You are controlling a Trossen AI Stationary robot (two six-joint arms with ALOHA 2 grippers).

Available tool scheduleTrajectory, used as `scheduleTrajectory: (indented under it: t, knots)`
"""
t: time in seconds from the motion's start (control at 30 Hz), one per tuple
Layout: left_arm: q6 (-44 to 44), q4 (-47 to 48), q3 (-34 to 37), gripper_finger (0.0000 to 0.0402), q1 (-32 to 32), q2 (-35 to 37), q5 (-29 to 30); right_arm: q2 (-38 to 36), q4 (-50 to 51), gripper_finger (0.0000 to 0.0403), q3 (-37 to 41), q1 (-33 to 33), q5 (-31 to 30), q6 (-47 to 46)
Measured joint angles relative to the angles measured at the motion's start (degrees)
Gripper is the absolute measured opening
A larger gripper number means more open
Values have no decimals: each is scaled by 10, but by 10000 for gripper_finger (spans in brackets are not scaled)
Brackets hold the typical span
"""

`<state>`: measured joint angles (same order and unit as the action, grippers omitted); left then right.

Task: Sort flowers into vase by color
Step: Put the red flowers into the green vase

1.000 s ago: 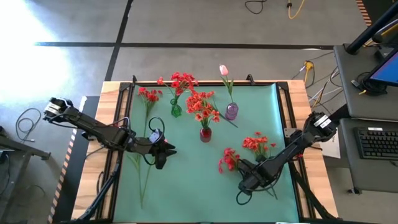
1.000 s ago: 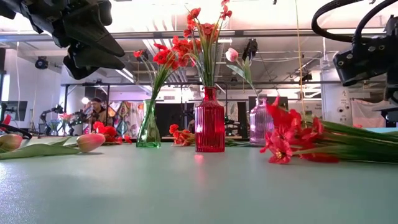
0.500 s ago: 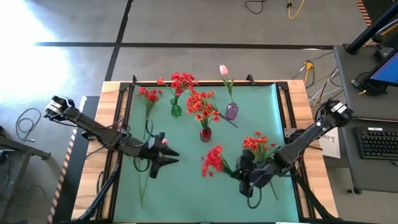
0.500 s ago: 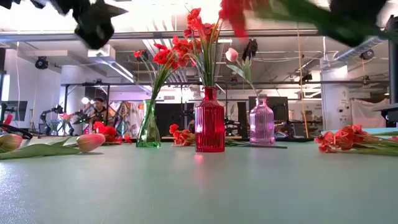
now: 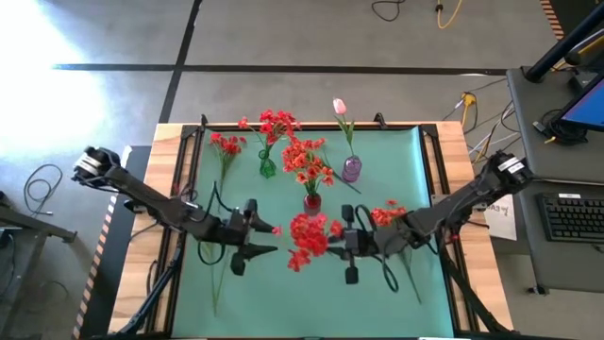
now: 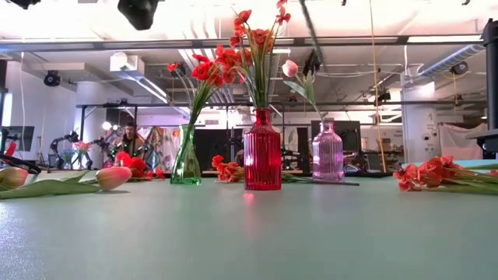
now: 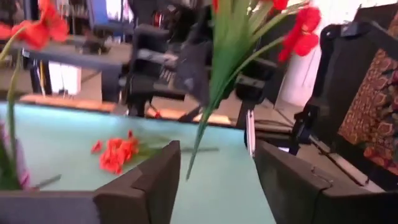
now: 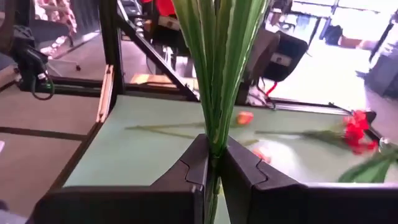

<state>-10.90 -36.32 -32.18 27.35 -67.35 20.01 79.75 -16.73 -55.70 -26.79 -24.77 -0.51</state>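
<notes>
The right pincer (image 5: pixel 347 242) is clamped on the green stems of a bushy red flower cluster (image 5: pixel 307 239), held above the table's middle, just short of the ribbed red glass vase (image 5: pixel 311 203). The left pincer (image 5: pixel 269 240) faces it with jaws parted, nothing between its fingers (image 7: pixel 155 180) yet. Recommended: close the left pincer fully before releasing, then keep the stem upright over the vase mouth.

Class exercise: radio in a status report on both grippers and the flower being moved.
Right gripper shut on red flower bunch, lifted mid-table. Left gripper open, facing that bunch's leaves. Red vase just beyond. Nothing in the way.
</notes>
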Motion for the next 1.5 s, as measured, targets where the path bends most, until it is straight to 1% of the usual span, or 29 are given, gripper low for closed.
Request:
scheduleTrajectory:
  t: [0.1, 0.23, 0.3, 0.4, 0.53, 0.73, 1.0, 1.07, 1.13, 1.27, 1.33, 1.43, 1.5]
  knots:
    - [28, -73, 0, 221, 0, -38, 1, 0, 0, 22, 0, 19, 28, -5]
    - [68, -178, 0, 243, -2, -87, 4, 0, 0, 22, 0, 29, 38, -9]
    - [80, -231, 0, 248, -6, -107, 4, -1, 0, 22, 0, 30, 38, -9]
    - [85, -275, 0, 250, -13, -134, 4, -1, -1, 22, 0, 32, 39, -9]
    - [85, -286, -21, 249, -26, -170, 4, 0, -3, 22, 0, 32, 38, -6]
    - [110, -286, -91, 249, -38, -235, 0, 0, -3, 22, 0, 32, 38, -3]
    - [126, -283, -147, 245, -59, -274, 0, 0, -3, 22, 0, 32, 38, -2]
    - [136, -281, -156, 234, -59, -279, -2, 0, -3, 22, 0, 32, 39, 1]
    - [144, -269, -164, 212, -59, -280, -5, 0, -3, 23, 0, 32, 38, 1]
    - [147, -248, -169, 141, -59, -278, -7, 0, -3, 36, 0, 32, 39, -9]
    - [147, -248, -169, 99, -59, -278, -7, 0, -3, 51, 0, 32, 39, -10]
    - [147, -245, -169, 35, -59, -278, -7, 0, -3, 85, 0, 32, 39, -18]
    - [145, -245, -169, 10, -59, -278, -7, 0, -3, 110, 0, 32, 39, -25]
